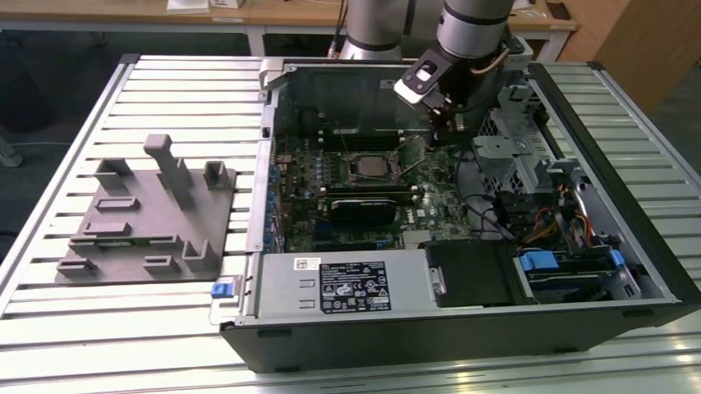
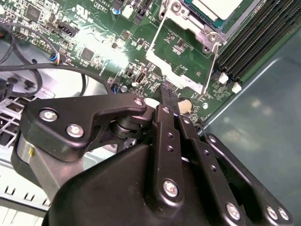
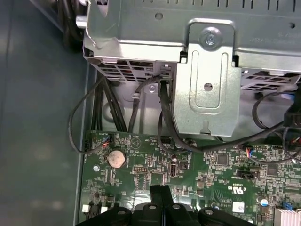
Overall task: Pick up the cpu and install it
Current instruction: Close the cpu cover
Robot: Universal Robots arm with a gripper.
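Note:
The cpu (image 1: 373,167), a small square chip with a pale silver top, lies inside the metal-framed socket on the green motherboard; its corner shows in the second wrist view (image 2: 217,7). The socket's hinged metal frame (image 2: 181,44) stands swung open beside it, with the thin lever (image 2: 212,66) along its edge. My gripper (image 1: 447,125) hangs over the board just to the exterior view's right of the socket. Its two black fingers are pressed together with nothing between them, as both wrist views show (image 2: 166,93) (image 3: 161,190). The tips hover close above the board beside the open frame.
The open computer case (image 1: 613,283) surrounds the board, with a metal drive cage (image 3: 207,70) and black cables (image 3: 136,101) close by the gripper. A black heatsink block (image 1: 370,209) sits nearer than the socket. A grey tray (image 1: 148,217) with moulded holders lies on the slatted table at the exterior view's left.

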